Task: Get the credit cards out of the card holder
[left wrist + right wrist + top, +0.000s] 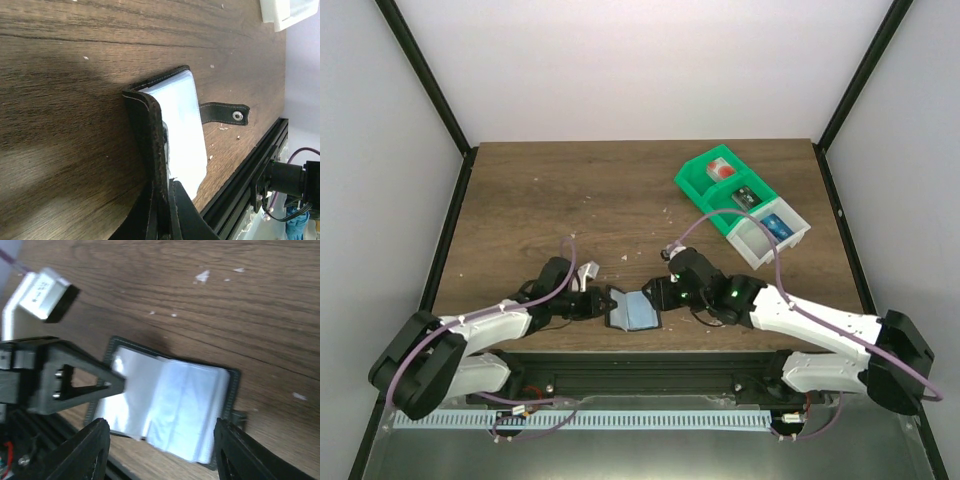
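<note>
The card holder (632, 308) lies open right at the near edge of the counter (570, 190), about midway along it, and both arms are crowded in on it. The left gripper (603, 303) is clamped on the holder's left cover (145, 130). Its wrist view shows the black stitched flap pinched between the fingers (180, 220) and standing up off the wood. The snap tab (225, 111) trails flat to the right, along the near edge.

The right gripper (161, 432) hangs over the spread pages, jaws wide apart, one finger on either side of the plastic sleeves (170, 400), holding nothing. The credit cards? I can't pick one out. The sleeves read as pale, glossy blue, and no card edge shows clear of a pocket.

So I'd call this the start of the extraction: holder pinned, first card not yet reached. The trick will be finding a card's exposed edge at a pocket mouth, not grabbing a whole sleeve. I'd narrow the right jaws, come in low along the pocket opening, pinch only the card, and draw it out in line with the sleeve while the left grip anchors the cover. Pull at an angle and the whole holder may drag, or slip off that near edge.

The green-and-white compartment bin (688, 180) sits well apart, toward the far right corner.
</note>
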You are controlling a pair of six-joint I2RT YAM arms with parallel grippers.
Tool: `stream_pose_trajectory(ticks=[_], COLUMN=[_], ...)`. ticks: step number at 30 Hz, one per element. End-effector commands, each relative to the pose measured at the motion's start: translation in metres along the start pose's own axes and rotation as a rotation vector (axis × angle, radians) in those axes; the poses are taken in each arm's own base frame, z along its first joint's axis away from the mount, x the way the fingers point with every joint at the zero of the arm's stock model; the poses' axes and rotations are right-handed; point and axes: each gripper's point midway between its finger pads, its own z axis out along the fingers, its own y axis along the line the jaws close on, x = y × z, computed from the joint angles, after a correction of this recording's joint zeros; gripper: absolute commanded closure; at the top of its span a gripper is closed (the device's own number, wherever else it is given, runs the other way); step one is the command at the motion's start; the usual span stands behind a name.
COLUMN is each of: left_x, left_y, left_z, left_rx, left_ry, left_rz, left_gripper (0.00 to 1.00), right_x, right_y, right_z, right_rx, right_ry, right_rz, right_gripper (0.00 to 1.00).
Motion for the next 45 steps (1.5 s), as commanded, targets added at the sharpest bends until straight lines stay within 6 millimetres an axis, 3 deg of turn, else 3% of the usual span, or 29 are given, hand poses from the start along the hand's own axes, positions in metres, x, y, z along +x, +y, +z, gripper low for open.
stream_pose_trajectory(ticks=[1,5,13,17,18,22,25,33,45], left_x=[0.004,0.003,0.006,0.009,0.01,0.009,0.01,0.013,0.013], left_y=[0.0,0.011,0.015,0.019,0.019,0.02,0.019,0.019,0.018], left_z=[0.005,0.004,-0.002,-0.004,-0.004,-0.005,-0.003,-0.001,0.001], left_rx=[0.024,-0.04,-0.066,-0.073,-0.072,-0.071,-0.059,-0.039,-0.031], left_ry=[0.03,0.02,0.013,0.006,0.005,-0.011,-0.004,0.006,0.009], left_rz=[0.003,-0.01,-0.014,-0.021,-0.021,-0.019,-0.013,-0.02,-0.032], left_gripper=[1.0,0.89,0.69,0.65,0.66,0.9,1.0,1.0,1.0], right_x=[0.006,0.016,0.034,0.046,0.048,0.051,0.056,0.059,0.053], right_y=[0.026,0.034,0.011,0.002,-0.001,-0.009,-0.016,-0.018,0.015], right_z=[0.011,0.027,0.063,0.071,0.072,0.074,0.079,0.083,0.082], right_rx=[-0.157,-0.239,-0.129,-0.1,-0.093,-0.062,-0.027,-0.011,-0.178], right_ry=[0.034,0.049,0.102,0.129,0.129,0.125,0.141,0.155,0.172], right_rz=[0.055,0.109,0.132,0.148,0.153,0.163,0.169,0.176,0.156], right_gripper=[0.41,0.44,0.5,0.52,0.52,0.51,0.5,0.47,0.49])
